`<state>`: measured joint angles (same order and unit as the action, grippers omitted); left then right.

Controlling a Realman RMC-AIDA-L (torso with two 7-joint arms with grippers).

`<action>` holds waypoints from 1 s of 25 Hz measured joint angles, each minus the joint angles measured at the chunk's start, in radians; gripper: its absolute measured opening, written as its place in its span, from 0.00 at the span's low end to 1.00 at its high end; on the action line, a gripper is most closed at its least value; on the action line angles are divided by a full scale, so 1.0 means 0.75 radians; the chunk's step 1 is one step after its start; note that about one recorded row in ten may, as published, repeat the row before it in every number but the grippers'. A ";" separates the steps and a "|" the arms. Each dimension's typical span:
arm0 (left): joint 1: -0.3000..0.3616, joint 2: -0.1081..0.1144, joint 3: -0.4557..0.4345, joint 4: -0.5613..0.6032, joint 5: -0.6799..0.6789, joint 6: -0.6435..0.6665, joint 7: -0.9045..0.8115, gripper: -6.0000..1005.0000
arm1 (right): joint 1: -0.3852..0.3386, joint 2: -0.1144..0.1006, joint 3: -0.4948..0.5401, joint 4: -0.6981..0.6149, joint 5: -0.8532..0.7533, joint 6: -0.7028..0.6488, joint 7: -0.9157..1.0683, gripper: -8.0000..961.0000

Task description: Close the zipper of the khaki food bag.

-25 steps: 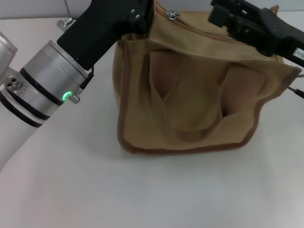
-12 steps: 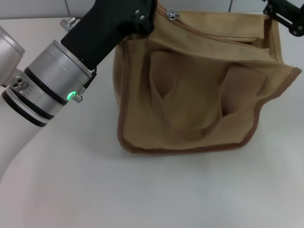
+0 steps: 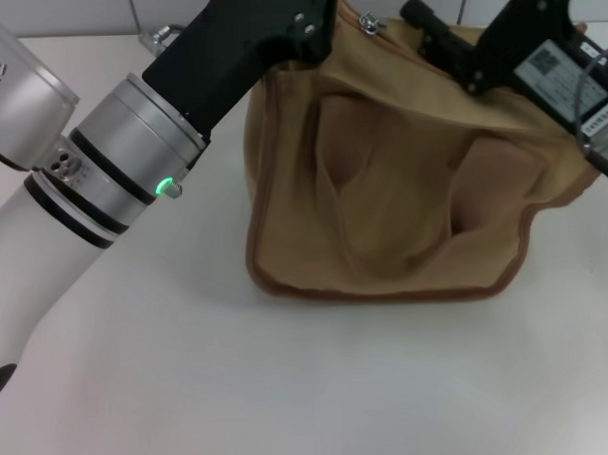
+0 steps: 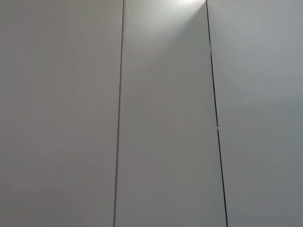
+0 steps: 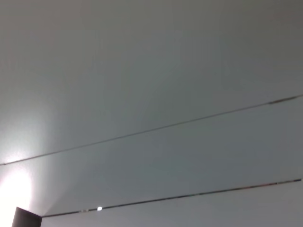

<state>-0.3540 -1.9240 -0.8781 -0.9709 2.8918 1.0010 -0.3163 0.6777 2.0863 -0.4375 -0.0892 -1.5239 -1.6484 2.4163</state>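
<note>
The khaki food bag (image 3: 392, 174), standing on the table (image 3: 290, 388), looks soft and slumping, so its far-left top corner wants bracing by the left gripper (image 3: 321, 7) while the right gripper (image 3: 427, 29) takes the zipper (image 3: 370, 24) pull; the left gripper is closed on the corner, the right one still open.

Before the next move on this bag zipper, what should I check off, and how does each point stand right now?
1. Bag standing upright on the table: ok.
2. Zipper slider in sight at the bag's far top edge: ok.
3. Left gripper at the bag's top left corner; grip: ok.
4. Right gripper over the top panel, near the slider; grip on the pull tab: not yet.
5. Wrist views show only wall: not ok.
</note>
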 joint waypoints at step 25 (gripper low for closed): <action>-0.004 -0.030 -0.005 -0.041 -0.001 -0.072 0.039 0.07 | -0.025 -0.002 -0.050 0.023 -0.020 -0.041 -0.044 0.79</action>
<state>-0.3568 -1.9462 -0.8817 -1.0020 2.8914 0.9468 -0.2871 0.6591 2.0846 -0.4753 -0.0717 -1.5386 -1.6788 2.3833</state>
